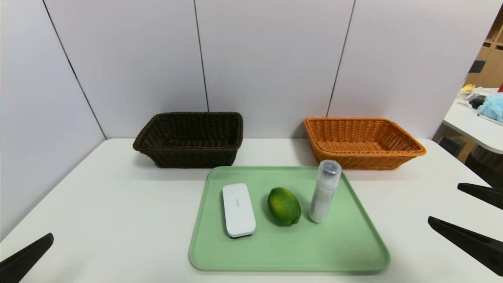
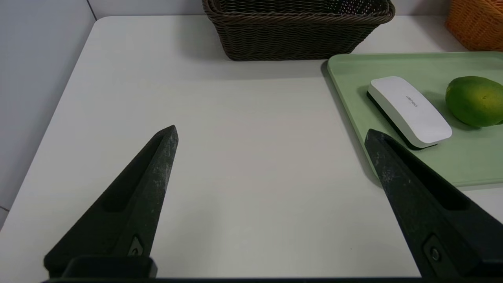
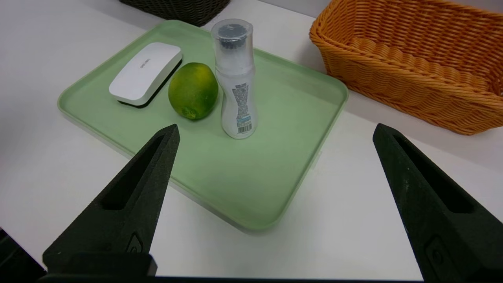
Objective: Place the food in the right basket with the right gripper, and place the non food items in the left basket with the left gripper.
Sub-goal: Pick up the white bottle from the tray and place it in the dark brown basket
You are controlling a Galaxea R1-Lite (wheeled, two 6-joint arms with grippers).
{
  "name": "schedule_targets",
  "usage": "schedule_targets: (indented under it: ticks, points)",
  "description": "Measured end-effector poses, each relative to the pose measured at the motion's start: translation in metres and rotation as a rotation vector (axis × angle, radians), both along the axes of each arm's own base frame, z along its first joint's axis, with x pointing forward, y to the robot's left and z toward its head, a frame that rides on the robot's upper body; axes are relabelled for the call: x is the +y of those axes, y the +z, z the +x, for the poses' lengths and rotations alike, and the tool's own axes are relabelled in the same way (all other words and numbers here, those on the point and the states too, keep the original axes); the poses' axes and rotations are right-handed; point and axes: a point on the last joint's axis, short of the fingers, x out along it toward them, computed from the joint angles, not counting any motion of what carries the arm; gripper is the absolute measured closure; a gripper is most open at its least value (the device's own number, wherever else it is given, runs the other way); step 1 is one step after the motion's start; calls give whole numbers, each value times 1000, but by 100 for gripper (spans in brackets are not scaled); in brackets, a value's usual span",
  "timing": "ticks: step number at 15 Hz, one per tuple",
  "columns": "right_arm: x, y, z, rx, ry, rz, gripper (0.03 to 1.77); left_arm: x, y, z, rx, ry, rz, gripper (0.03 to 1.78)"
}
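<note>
Three items sat on the green tray (image 1: 353, 239), both end effectors wide apart and empty.
The white case (image 1: 238, 210), lime (image 1: 284, 206) and upright clear bottle (image 1: 324, 192) stood in a row on the tray, in front of the dark basket (image 1: 190, 138) and orange basket (image 1: 360, 141). The left end effector (image 2: 271, 133) hovered over the counter (image 1: 110, 212) left of the tray; the right end effector (image 3: 275, 133) hovered at the tray's right.
</note>
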Motion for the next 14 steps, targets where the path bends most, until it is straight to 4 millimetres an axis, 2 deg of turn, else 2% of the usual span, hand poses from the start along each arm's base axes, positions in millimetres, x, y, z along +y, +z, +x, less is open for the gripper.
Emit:
schedule_targets:
  ticks: [4,7,11,14]
  points:
    - [8,-5,11,29,26,-10,10,3,11,25,-53,-16,3,12]
    - [9,-8,14,46,32,-17,10,-4,14,48,-68,-112,-22,12]
    - [10,-8,17,53,36,-20,10,-30,4,69,-35,-237,-58,12]
    - [12,-9,19,42,40,-15,10,-54,3,86,-80,-221,-85,12]
